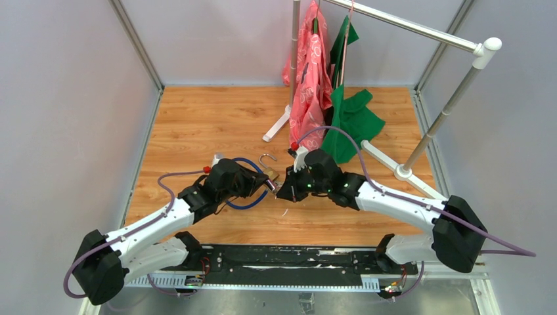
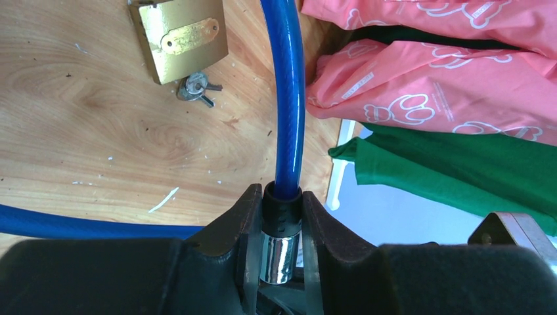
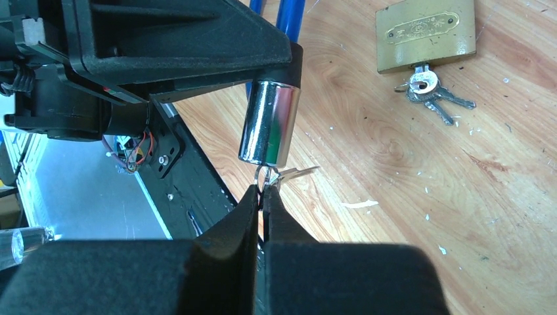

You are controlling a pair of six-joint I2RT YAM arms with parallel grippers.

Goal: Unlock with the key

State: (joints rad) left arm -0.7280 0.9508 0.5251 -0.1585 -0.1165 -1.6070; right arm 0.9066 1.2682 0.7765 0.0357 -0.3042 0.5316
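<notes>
- Left arm (image 1: 151, 226): one; runs from the near-left base forward and inward, elbow low.
- Left gripper (image 2: 282, 203): points right; jaws partly apart, clamped in a grip.
- Right arm (image 1: 401, 200): one; runs from the near-right base forward and inward.
- Right gripper (image 3: 264, 197): points left, just beside its partner; fingers (image 3: 240, 220) pinched together.

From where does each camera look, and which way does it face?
Top external: high behind the robot, looking down on the table; both arms show.
Left wrist: behind the left gripper, facing along the blue cable toward the pink garment; its fingers clamp the lock barrel.
Right wrist: behind the right gripper, facing the lock barrel's end; its fingers pinch the key.
Wrist views share the brass padlock.
</notes>
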